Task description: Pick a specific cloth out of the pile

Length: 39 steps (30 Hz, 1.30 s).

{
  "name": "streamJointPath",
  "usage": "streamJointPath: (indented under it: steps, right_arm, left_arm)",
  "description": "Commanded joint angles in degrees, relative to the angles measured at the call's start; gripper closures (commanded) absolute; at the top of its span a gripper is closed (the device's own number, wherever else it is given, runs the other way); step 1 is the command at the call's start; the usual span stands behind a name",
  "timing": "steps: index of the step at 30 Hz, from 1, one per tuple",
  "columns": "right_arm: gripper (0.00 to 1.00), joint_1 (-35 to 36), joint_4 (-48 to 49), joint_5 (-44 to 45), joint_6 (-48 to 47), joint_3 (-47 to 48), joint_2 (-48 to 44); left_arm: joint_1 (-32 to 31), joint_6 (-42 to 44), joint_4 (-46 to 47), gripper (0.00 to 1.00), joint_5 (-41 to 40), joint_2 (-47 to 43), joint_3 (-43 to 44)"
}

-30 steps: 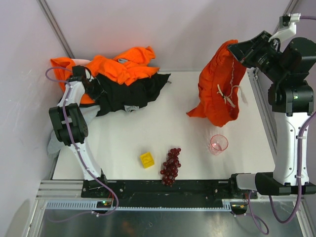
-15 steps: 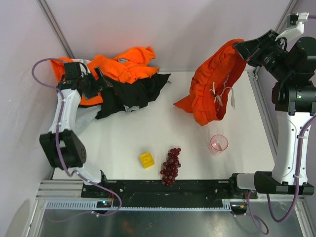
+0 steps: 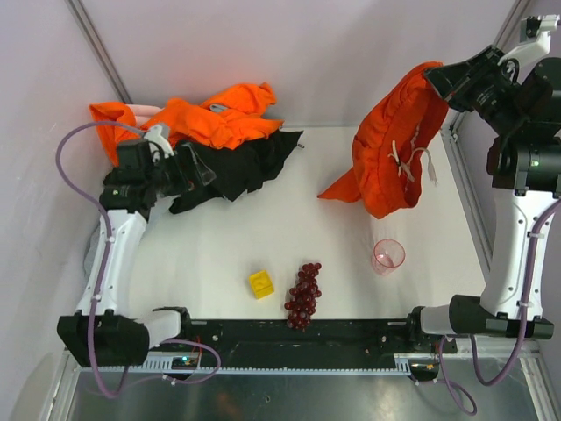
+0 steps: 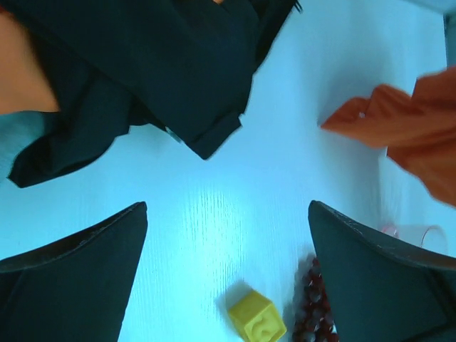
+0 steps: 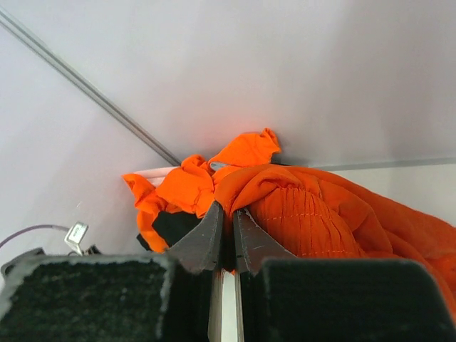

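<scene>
Two arms at the near edge of the white table (image 3: 263,219), one on each side. Over at the far left corner, the pile (image 3: 210,123): bright orange on top, with a black garment (image 3: 241,162) spilling out toward the middle of the far edge. Close to the black garment, on its left side, the left gripper (image 3: 206,167). Hangs well above the table and holds nothing. Spread wide, with both fingers (image 4: 78,263) far apart and only bare table between them.

Next, near the middle of the near edge, a little yellow block (image 3: 260,284). Just beside it on the right, a bunch of dark red grapes (image 3: 303,296), not touching the block. Farther right, a see-through pink cup (image 3: 388,256), standing up, apart from the grapes.

Up over the far right part of the table, the cloth (image 3: 394,149). Deep red-orange, held high in the air, hanging down in big soft folds. Well apart from the pile. On its front, a short white cord (image 3: 403,160), dangling. At the bottom, one pointy corner sticking out toward the middle of the table; hard to tell whether touching the table or not. At the very top, by the far right corner, the right gripper (image 3: 436,81). Pressed together on a fold of the cloth, pinching it tight at its top edge.
</scene>
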Motion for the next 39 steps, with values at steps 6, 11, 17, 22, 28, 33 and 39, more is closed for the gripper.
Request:
streamJointPath:
  steps: [6, 11, 17, 22, 28, 33, 39]
  right_arm:
    - [1.0, -6.8, 3.3, -1.6, 1.6, 12.1, 6.5]
    - [1.0, -11.2, 4.0, -2.5, 3.8, 17.9, 10.3]
    - [1.0, -16.9, 6.1, -3.7, 7.1, 16.6, 11.3]
    - [1.0, -17.6, 8.9, -4.7, 8.8, 9.0, 9.8]
    - [1.0, -17.4, 9.5, -5.1, 7.3, -3.0, 7.2]
    - [1.0, -17.4, 9.2, -5.0, 4.1, -13.2, 5.3]
    - [1.0, -17.4, 9.7, -4.1, 0.4, -26.4, 3.2]
  left_arm:
    - [-15.6, 10.8, 1.3, 0.0, -18.2, -5.3, -5.6]
    - [-20.4, 11.9, 6.3, 0.0, -23.6, -5.9, -12.4]
    - [-21.3, 13.1, 7.5, 0.0, -26.5, -8.4, -15.3]
    - [-21.3, 13.1, 8.0, 0.0, -28.0, -9.9, -16.6]
    - [-21.3, 13.0, 8.3, 0.0, -28.1, -10.4, -17.3]
    - [-21.3, 12.7, 8.4, 0.0, -28.6, -10.7, -17.8]
    - [-21.3, 12.5, 8.4, 0.0, -28.5, -10.6, -17.9]
